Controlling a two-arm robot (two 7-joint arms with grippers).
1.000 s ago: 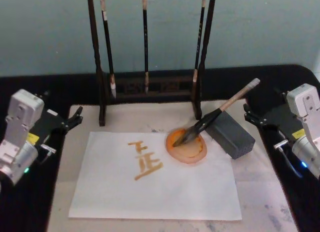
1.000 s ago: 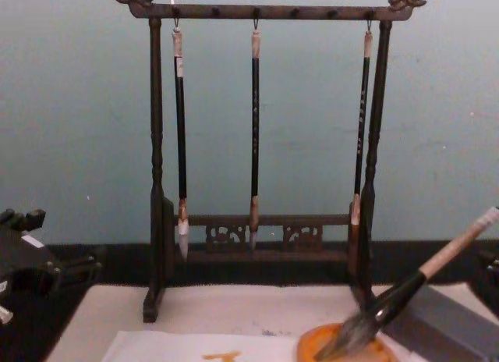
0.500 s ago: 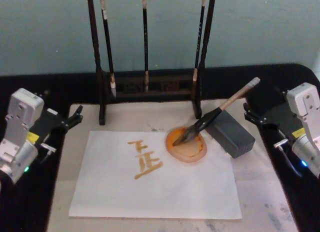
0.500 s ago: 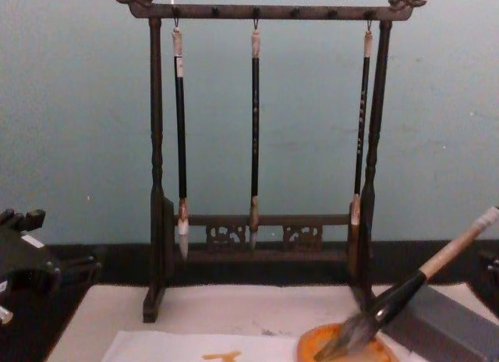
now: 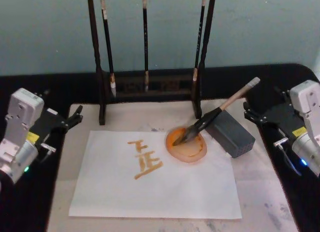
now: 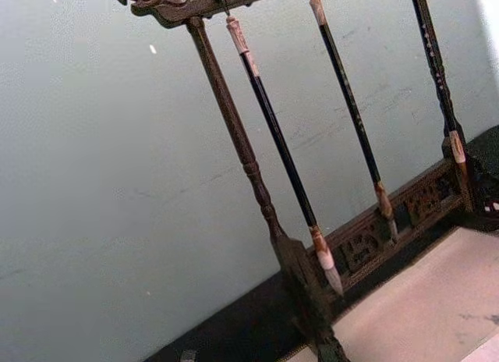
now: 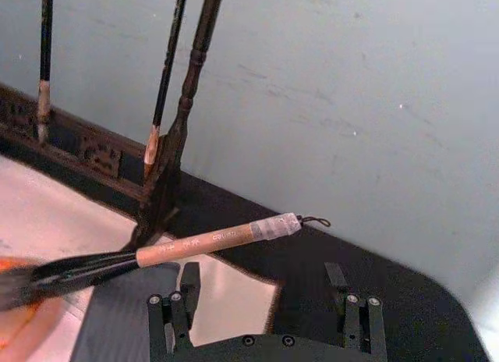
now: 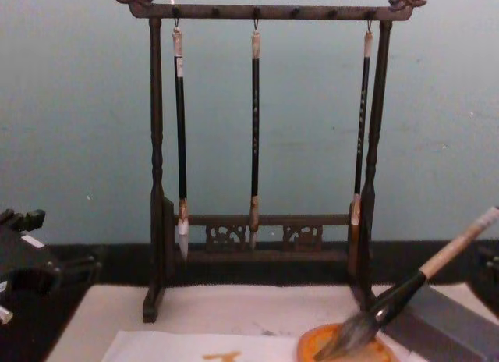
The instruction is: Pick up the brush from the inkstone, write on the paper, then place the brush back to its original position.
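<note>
The brush lies slanted, its dark bristles in the orange inkstone and its tan handle propped on a grey block. The chest view shows the brush over the inkstone. The white paper lies flat in front, bearing orange characters. My right gripper hovers right of the block, open and holding nothing. In the right wrist view the right gripper has the brush handle just ahead of it, untouched. My left gripper is parked open at the mat's left edge.
A dark wooden stand with three slim hanging brushes rises behind the paper. A beige felt mat covers the black table. The left wrist view looks at the stand against a pale wall.
My right gripper has stayed in place, right of the block. The brush, inkstone and left arm stay as they were.
</note>
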